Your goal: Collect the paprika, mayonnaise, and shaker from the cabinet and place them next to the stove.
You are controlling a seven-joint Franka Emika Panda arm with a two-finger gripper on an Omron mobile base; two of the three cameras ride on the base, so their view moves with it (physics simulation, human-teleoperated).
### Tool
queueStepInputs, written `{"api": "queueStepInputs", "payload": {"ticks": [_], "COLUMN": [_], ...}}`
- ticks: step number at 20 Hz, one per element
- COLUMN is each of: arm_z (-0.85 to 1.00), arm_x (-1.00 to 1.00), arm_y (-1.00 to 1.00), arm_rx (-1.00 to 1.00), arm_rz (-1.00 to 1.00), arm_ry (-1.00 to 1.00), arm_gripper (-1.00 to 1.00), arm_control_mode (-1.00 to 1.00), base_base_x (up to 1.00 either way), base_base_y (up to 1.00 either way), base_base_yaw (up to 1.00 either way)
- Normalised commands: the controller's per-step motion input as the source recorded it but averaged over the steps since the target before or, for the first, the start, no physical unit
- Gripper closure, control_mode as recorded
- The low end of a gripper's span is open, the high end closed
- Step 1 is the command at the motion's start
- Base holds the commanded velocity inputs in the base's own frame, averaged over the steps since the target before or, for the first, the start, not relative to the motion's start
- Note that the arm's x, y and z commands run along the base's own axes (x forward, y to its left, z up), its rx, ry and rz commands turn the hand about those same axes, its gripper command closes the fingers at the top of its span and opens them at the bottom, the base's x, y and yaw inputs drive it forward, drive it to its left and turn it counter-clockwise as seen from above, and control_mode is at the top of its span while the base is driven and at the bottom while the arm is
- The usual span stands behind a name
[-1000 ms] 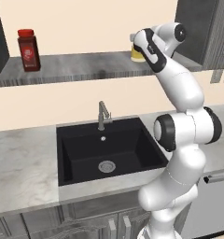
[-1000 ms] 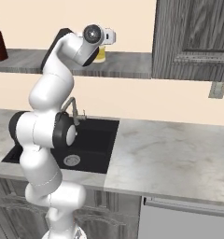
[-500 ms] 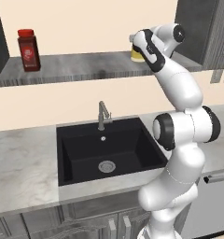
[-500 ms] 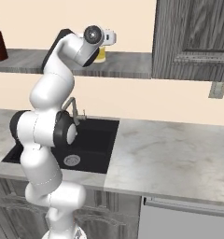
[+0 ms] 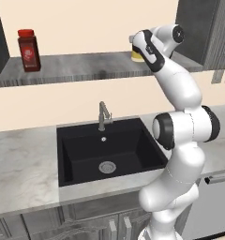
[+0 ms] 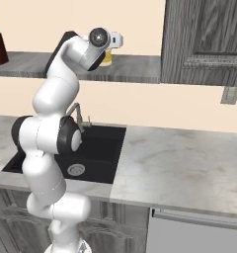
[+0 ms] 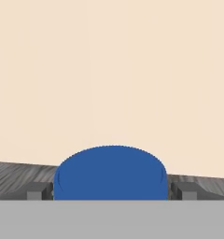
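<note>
Gripper (image 7: 112,191): raised to the cabinet (image 5: 86,65) shelf; jaws are spread to their widest; one fingertip (image 7: 39,190) is seen on each side of the blue lid; nothing is clamped, and contact with the jar cannot be told.
Mayonnaise (image 7: 111,172): seen directly between the open fingers, standing upright on the grey streaked shelf board; its pale yellow body (image 5: 137,55) is partly hidden behind the hand in the left base view, and shows just past the wrist in the right base view (image 6: 106,57).
Paprika (image 5: 28,50): placed upright on the same shelf, well apart from the gripper, towards the far left end of the board.
Sink (image 5: 109,150): set into the counter (image 6: 179,168) below the gripper, with the faucet (image 5: 103,115) behind it.
</note>
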Motion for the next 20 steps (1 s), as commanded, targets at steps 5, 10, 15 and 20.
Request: {"api": "queueStepInputs", "payload": {"ticks": [5, 10, 15, 20], "arm_z": [-0.05, -0.06, 0.0, 0.0], "arm_x": [0.08, 0.02, 0.0, 0.0], "arm_y": [0.0, 0.0, 0.0, 0.0], "arm_rx": [0.0, 0.0, 0.0, 0.0], "arm_rz": [0.0, 0.0, 0.0, 0.0], "arm_ry": [0.0, 0.0, 0.0, 0.0], "arm_gripper": [-1.0, 1.0, 1.0, 1.0], "arm_control_mode": [-1.0, -1.0, -1.0, -1.0], "base_base_x": [0.0, 0.0, 0.0, 0.0], "base_base_y": [0.0, 0.0, 0.0, 0.0], "base_base_yaw": [0.0, 0.0, 0.0, 0.0]}}
